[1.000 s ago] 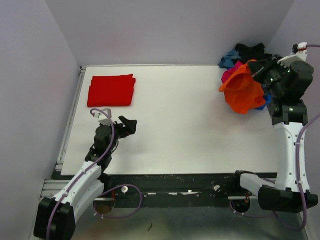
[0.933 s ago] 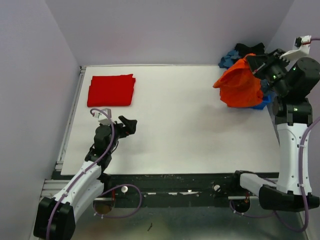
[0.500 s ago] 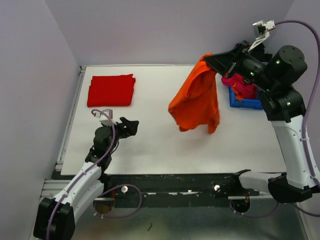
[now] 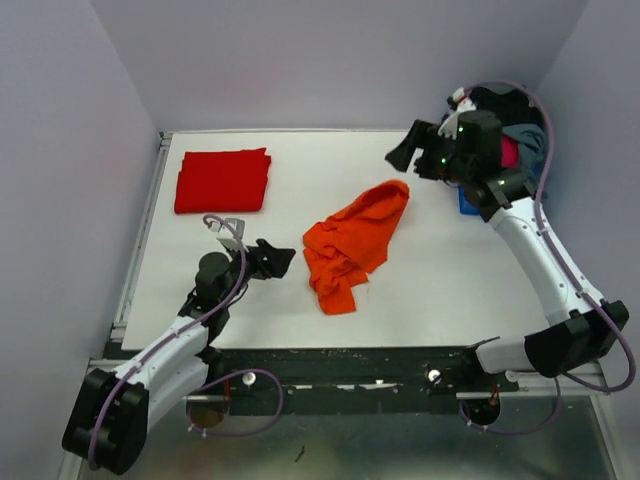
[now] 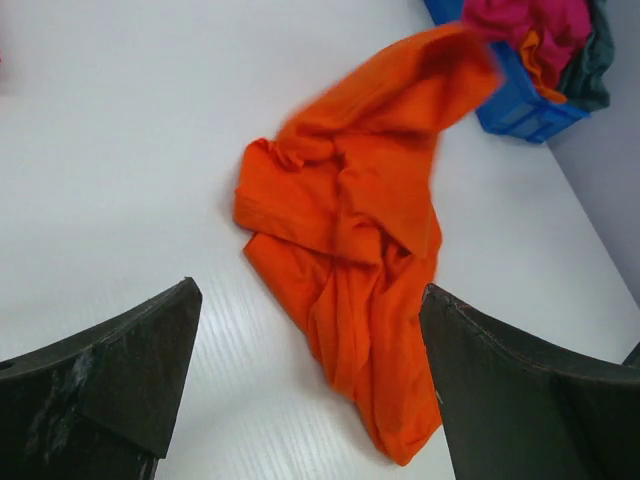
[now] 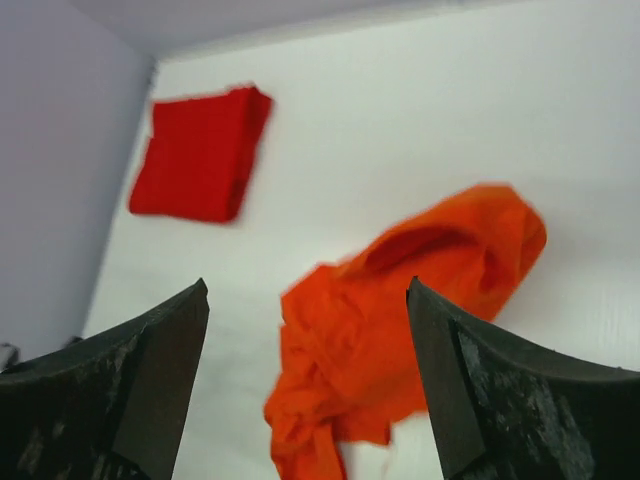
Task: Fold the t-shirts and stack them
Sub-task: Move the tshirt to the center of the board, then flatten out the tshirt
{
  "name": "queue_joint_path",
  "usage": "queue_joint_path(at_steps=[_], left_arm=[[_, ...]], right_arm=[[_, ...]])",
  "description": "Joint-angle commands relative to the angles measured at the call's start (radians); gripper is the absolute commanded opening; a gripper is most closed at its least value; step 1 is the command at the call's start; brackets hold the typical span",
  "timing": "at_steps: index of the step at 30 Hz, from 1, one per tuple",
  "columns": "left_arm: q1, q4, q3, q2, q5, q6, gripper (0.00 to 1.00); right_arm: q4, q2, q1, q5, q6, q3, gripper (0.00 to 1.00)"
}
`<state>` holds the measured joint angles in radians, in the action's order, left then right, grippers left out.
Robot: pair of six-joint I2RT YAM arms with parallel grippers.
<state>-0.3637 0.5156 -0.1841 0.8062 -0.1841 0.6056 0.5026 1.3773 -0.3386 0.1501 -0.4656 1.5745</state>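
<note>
2 t-shirts lie on the white bench (image 4: 450, 270) in the top external view. The orange t-shirt (image 4: 355, 245) is crumpled near the middle, with 1 end trailing toward the far right. The red t-shirt (image 4: 222, 180), folded into a flat rectangle, sits at the far left corner, well apart from it. The left gripper (image 4: 282, 258) points at the orange cloth from just beside its left edge, jaws spread and empty. The right gripper (image 4: 398, 155) hangs near the cloth's far end, jaws apart and holding nothing. Its arm partly hides a blue bin (image 4: 466, 200) heaped with other t-shirts (image 4: 515, 140).

Left wrist view: 2 widely parted fingers (image 5: 110, 390) frame the orange t-shirt, and the bin stands beyond it at upper right.

Right wrist view: between 2 spread fingers (image 6: 500, 400) the orange t-shirt lies below, slightly blurred, with the red t-shirt at upper left.
</note>
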Motion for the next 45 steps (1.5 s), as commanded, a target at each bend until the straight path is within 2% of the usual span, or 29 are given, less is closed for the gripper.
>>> queue_joint_path(at_steps=[1, 6, 8, 13, 16, 20, 23, 29, 37, 41, 45], left_arm=[[-0.029, -0.008, -0.073, 0.131, -0.018, -0.036, 0.98], [-0.052, -0.098, -0.208, 0.315, 0.012, -0.056, 0.96], [-0.053, -0.124, -0.274, 0.390, -0.017, -0.056, 0.91], [-0.084, -0.182, -0.426, 0.553, -0.046, -0.040, 0.89], [-0.101, -0.229, -0.511, 0.632, -0.101, -0.026, 0.82], [-0.139, -0.299, -0.583, 0.720, -0.074, -0.013, 0.85], [-0.142, -0.370, -0.655, 0.780, -0.026, -0.029, 0.85], [-0.132, -0.468, -0.787, 0.830, 0.044, -0.030, 0.85], [-0.109, -0.454, -0.888, 0.952, 0.047, 0.037, 0.83], [-0.072, -0.404, -0.882, 0.973, 0.005, 0.074, 0.82], [-0.060, -0.437, -0.928, 1.008, -0.003, 0.065, 0.82]], right_arm=[[-0.039, -0.050, 0.000, -0.077, 0.042, -0.267, 0.85], [-0.176, -0.119, -0.004, -0.029, 0.038, -0.528, 0.74], [-0.225, -0.119, -0.007, 0.002, 0.027, -0.600, 0.70], [-0.298, -0.015, -0.033, 0.057, 0.018, -0.654, 0.68], [-0.315, 0.038, -0.053, 0.057, 0.019, -0.630, 0.68], [-0.340, 0.057, -0.054, 0.054, 0.031, -0.614, 0.68], [-0.374, 0.078, -0.060, 0.121, 0.045, -0.610, 0.68], [-0.368, 0.189, -0.171, 0.079, 0.067, -0.529, 0.69], [-0.323, 0.333, -0.180, -0.098, 0.024, -0.374, 0.67], [-0.240, 0.446, -0.181, -0.132, 0.030, -0.245, 0.65], [-0.223, 0.514, -0.197, -0.136, 0.047, -0.196, 0.64]])
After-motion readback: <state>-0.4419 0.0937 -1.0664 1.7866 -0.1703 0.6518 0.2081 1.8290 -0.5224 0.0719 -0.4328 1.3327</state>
